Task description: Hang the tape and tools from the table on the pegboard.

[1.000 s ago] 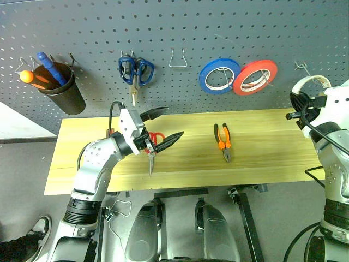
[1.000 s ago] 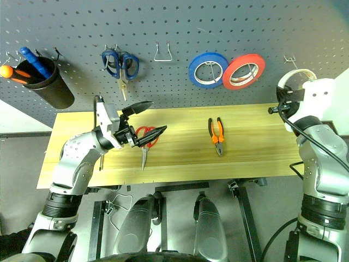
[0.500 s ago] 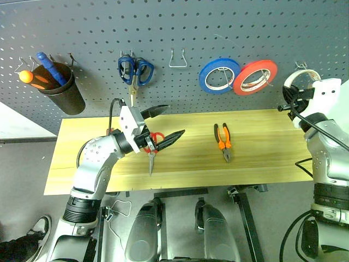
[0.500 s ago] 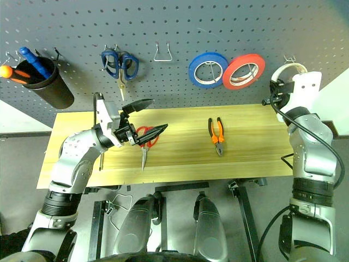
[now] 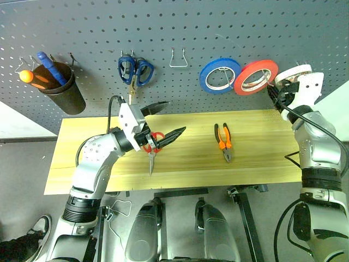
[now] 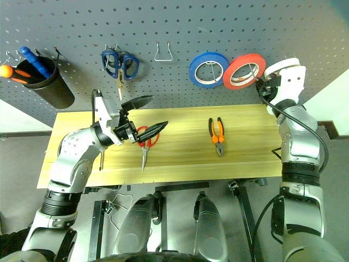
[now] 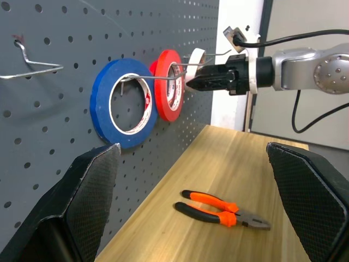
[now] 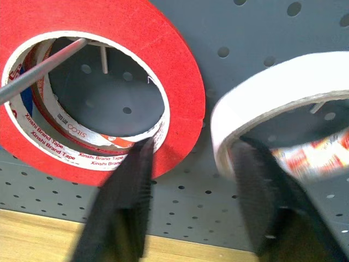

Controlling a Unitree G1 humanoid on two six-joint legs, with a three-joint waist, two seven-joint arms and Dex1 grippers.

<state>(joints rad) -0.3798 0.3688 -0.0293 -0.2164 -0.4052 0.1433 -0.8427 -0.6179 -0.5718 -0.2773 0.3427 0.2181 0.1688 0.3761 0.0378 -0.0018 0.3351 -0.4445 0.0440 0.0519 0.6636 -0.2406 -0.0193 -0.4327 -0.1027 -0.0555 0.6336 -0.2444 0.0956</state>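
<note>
The right hand [image 6: 265, 87] has carried the tape [image 8: 272, 98] up to the pegboard [image 5: 218, 22], fingers parted either side of its rim. Just beyond hangs the red roll [image 8: 98, 87]. The left hand [image 5: 163, 121] hovers released above the tabletop [image 5: 262, 147], red-handled scissors [image 5: 152, 150] beneath it, pliers [image 5: 223, 142] farther off.

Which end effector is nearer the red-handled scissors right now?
Left. The left end effector hovers open directly above the red-handled scissors on the table. The right end effector is far off, up at the pegboard by the tape.
</note>
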